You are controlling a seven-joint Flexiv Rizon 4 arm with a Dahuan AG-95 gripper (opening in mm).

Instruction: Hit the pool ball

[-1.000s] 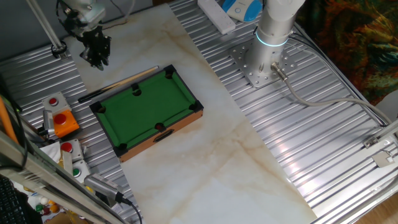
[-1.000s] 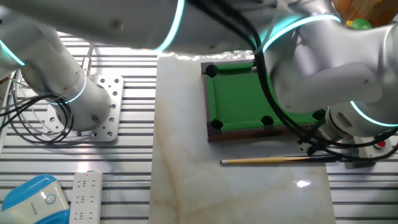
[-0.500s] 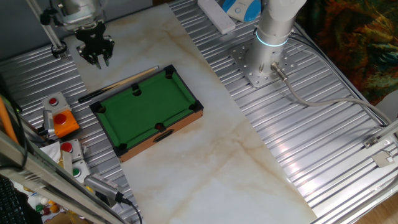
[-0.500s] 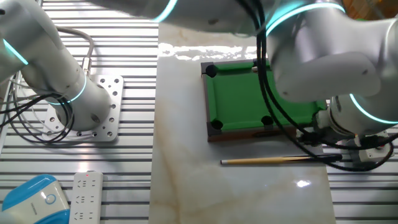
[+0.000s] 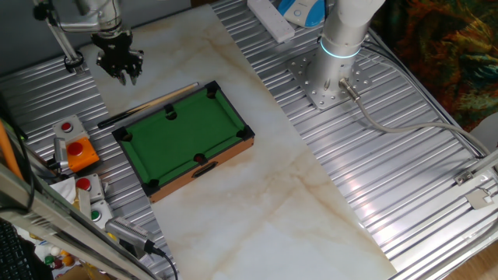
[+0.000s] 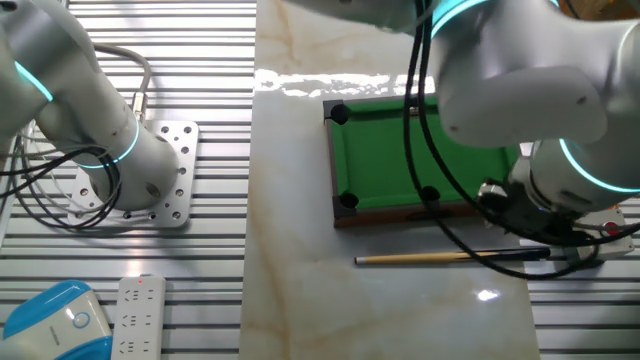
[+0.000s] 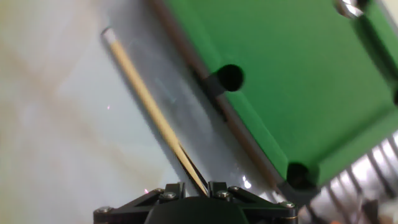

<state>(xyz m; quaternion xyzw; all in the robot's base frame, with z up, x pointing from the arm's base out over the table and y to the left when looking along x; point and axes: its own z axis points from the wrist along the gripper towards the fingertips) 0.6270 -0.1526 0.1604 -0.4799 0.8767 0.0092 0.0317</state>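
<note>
Marble slab point(image 5: 311, 194): cue point(image 5: 148, 105) unmoved beside pool table point(image 5: 183, 136); hand point(image 5: 119, 66), open or shut unclear, raised slightly.

The gripper point(image 5: 120, 68) hangs raised, pointing down — fingers point(image 5: 110, 71) open or shut, unclear which, nothing between them.

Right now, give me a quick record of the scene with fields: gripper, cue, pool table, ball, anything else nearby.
gripper: above the marble top, beyond the cue's dark end, holding nothing; open or shut unclear
cue: flat on the marble beside the table's long rail
pool table: green felt, wooden frame, black pockets
pool ball: small coloured balls lie off the pool table
nearby: orange-housed red button on the metal surface
</note>
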